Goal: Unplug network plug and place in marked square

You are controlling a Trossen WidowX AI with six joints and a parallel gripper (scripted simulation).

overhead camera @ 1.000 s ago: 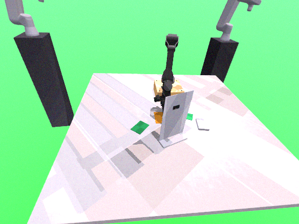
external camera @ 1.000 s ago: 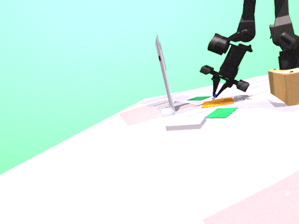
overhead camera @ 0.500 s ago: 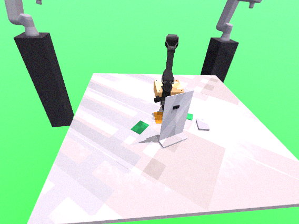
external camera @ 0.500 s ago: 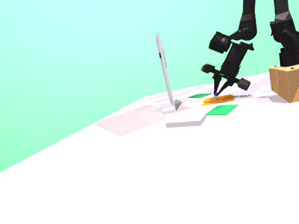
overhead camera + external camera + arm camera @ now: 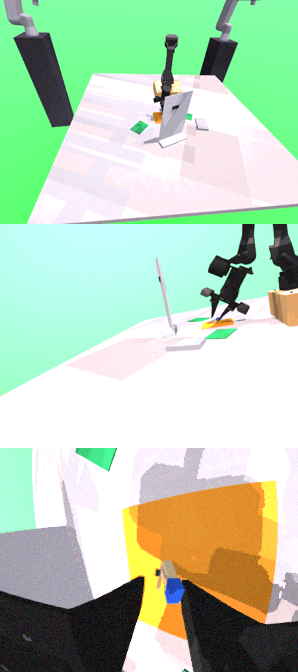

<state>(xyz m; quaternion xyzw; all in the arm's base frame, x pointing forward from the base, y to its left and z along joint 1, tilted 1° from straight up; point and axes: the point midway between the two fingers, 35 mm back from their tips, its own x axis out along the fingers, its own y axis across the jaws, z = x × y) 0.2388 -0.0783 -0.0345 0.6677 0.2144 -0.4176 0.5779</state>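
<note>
Black parallel-jaw gripper [image 5: 218, 317] abt a third open, holding nothing; small blue-and-tan network plug [image 5: 170, 585] sits btwn fingertips on orange marked square [image 5: 220, 538].

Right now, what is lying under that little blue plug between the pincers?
The plug rests on the orange marked square, between the open hand. The dark fingers cover part of the square beside it.

White patchy table [image 5: 210, 168] carries: upright panel [image 5: 175, 115] on its flat foot, orange square [image 5: 217, 323] with the small blue plug [image 5: 216, 319] on it, two green patches [image 5: 139, 127] [image 5: 198, 319], a flat white slab [image 5: 201, 124], tan base block [image 5: 284, 305].
</note>
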